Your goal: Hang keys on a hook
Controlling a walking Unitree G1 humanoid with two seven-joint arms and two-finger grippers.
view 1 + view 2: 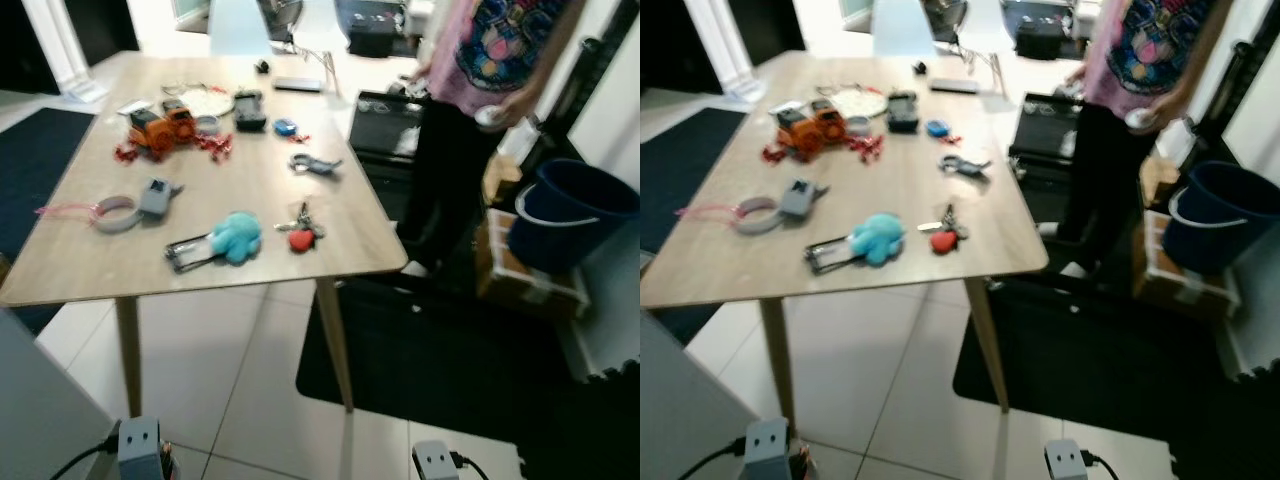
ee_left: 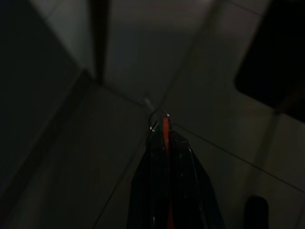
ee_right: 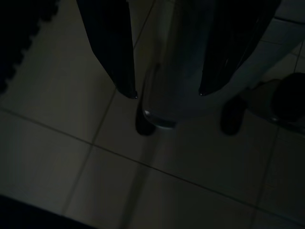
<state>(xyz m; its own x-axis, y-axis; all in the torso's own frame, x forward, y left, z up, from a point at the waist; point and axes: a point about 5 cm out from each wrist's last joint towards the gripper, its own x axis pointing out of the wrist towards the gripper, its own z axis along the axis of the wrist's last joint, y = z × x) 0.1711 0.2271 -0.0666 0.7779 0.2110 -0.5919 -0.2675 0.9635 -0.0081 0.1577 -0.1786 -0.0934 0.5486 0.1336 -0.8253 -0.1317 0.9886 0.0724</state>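
Pale wood table (image 1: 70, 265) stands on white tile, a person (image 1: 470, 110) at its far right side beside a dark blue bucket (image 1: 570, 215). A teal plush (image 1: 236, 237) lies near the front edge, the keys (image 1: 303, 232) with a red tag just right of it. Both arms hang low: left gripper (image 2: 164, 131) pressed together, right gripper (image 3: 167, 93) spread.
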